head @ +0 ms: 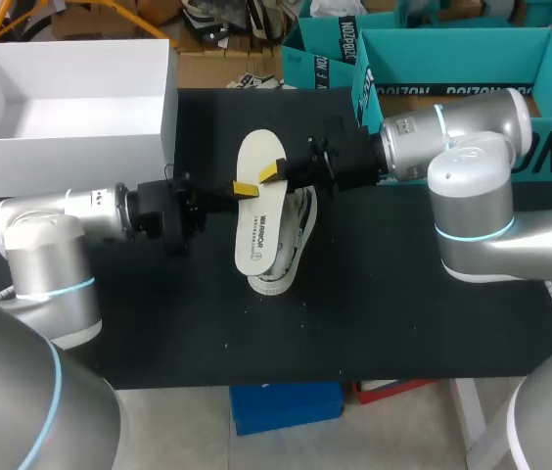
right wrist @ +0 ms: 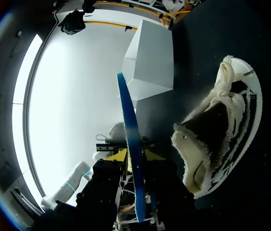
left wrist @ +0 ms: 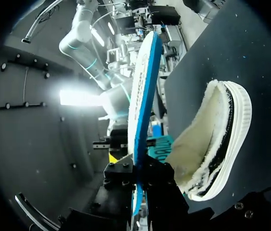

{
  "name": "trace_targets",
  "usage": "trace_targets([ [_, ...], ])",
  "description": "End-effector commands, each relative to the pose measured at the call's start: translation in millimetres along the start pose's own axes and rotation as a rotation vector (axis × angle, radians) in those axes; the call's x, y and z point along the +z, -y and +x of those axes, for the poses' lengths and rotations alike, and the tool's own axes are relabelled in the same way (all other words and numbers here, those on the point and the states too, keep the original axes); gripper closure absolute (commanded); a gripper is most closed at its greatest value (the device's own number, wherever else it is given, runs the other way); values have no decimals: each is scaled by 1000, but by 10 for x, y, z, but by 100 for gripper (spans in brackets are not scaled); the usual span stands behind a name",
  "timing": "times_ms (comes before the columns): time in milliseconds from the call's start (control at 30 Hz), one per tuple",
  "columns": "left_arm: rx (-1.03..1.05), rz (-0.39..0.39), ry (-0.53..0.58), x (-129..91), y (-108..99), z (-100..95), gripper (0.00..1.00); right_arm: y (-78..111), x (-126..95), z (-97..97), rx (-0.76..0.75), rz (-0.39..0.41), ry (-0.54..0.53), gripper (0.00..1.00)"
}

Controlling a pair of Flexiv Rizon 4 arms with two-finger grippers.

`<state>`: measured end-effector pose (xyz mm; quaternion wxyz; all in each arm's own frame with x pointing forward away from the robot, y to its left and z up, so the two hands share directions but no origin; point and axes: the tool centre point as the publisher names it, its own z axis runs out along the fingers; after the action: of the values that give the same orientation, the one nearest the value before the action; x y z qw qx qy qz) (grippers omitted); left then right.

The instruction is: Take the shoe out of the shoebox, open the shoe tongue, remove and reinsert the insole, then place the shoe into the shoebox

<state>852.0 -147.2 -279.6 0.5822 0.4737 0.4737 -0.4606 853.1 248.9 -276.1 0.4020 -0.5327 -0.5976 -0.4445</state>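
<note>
Because the white insole [head: 261, 211] is gripped near mid-length by both claws at once, it is held in the air just above the shoe [head: 302, 230]. The shoe is set sole down on the black table [head: 403, 323], with its fleece lining exposed. The left gripper [head: 245, 188] is closed on one long edge of the insole and the right gripper [head: 271, 174] on the opposite edge. In each wrist view the insole is seen edge-on, pinched between that claw's fingers. The open white shoebox [head: 61, 162] is placed at the table's far left corner, well apart from the shoe.

Trouble is judged most likely from the double grip. If the arms are pulled or twisted against each other, the thin insole could be creased or dragged out of one claw. On reinsertion, its toe end could be caught on the fleece and buckled. The shoe could also be pushed along the table, since it is held by nothing.

Much of the shoe is covered by the insole in the head view, so the tongue and laces cannot be made out. The left claw's tips are largely hidden in its own view, so its grip is judged from the dark fingers [left wrist: 159, 175] pressed against the insole.
</note>
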Motion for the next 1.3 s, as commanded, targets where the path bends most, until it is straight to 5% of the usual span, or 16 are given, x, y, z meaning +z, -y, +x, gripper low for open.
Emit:
trace_targets([
  [33, -22, 10, -35, -109, 67, -26, 100, 22, -115, 57, -2, -31, 61, 0],
  [600, -242, 81, -311, -640, 498, -80, 100, 226, -796, 287, 8, -120, 319, 0],
  [900, -286, 132, -408, -834, 856, -73, 100, 529, -1116, 456, 36, -249, 463, 0],
  [1300, -318, 219, -472, -901, 1200, -75, 100, 998, -1350, 627, 62, -369, 523, 0],
])
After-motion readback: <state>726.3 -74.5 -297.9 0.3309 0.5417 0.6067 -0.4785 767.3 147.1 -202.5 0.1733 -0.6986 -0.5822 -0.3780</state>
